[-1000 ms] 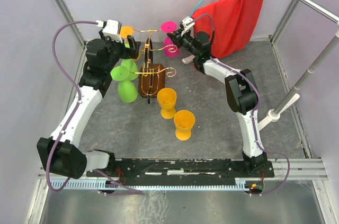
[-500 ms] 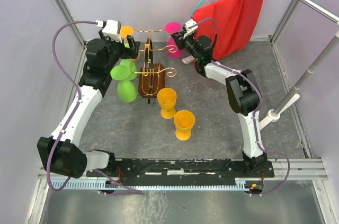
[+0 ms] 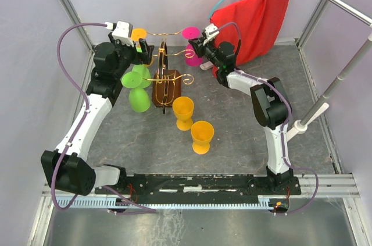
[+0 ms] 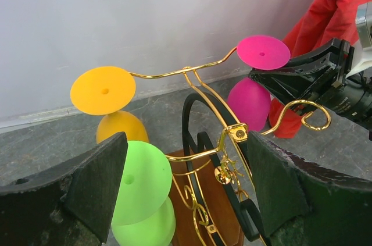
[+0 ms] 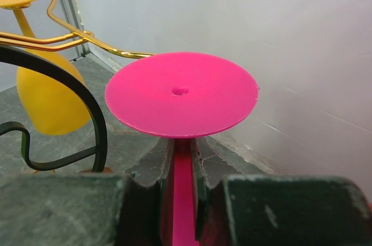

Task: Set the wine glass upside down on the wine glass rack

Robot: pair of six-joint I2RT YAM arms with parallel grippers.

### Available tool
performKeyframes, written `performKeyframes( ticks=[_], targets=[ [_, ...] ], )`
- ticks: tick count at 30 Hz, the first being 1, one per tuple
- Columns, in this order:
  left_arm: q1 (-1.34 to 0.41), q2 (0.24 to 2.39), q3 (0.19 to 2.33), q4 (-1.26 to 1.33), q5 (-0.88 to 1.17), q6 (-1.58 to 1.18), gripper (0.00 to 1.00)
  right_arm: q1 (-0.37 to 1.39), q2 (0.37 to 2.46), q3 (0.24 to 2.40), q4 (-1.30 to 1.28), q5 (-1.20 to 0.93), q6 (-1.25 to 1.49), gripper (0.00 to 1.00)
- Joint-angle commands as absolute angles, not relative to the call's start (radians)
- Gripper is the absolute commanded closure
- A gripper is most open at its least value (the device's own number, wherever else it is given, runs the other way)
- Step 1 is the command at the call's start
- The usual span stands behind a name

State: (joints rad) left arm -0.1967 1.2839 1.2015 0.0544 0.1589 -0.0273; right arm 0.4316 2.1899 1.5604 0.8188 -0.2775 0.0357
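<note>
My right gripper [image 3: 196, 42] [image 5: 183, 153] is shut on the stem of a pink wine glass [image 3: 190, 32] [image 5: 181, 92], held upside down with its round foot on top. The foot is at the tip of the top right arm of the gold wire wine glass rack [image 3: 163, 66] [image 4: 228, 134]; I cannot tell whether it rests on the wire. My left gripper [image 3: 141, 54] [image 4: 186, 182] stands open on the rack's left side, its fingers either side of the rack's post and a hanging green glass [image 3: 138, 90] [image 4: 142, 182].
An orange glass [image 3: 139, 35] [image 4: 103, 90] hangs upside down on the rack's top left arm. Two orange glasses [image 3: 183, 111] [image 3: 202, 135] stand on the table in front of the rack. A red cloth [image 3: 261, 19] hangs behind the right arm.
The right gripper has carried the pink glass a little to the right, along the rack's top arm. The left arm has stayed still.
</note>
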Motion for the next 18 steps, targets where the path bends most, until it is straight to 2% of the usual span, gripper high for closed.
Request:
performKeyframes(
  ticks=[1,6,18],
  targets=[
    [-0.190,1.278,1.232,0.099,0.174,0.000,0.11,0.445,2.161,1.554,0.820,-0.322,0.017,0.99],
    [-0.191,1.272,1.229,0.095,0.173,-0.002,0.11,0.468,2.163,1.572,0.805,-0.334,-0.003,0.98],
    [-0.192,1.264,1.239,0.086,0.208,-0.009,0.10,0.470,2.061,1.438,0.810,-0.319,-0.038,0.65]
  ],
)
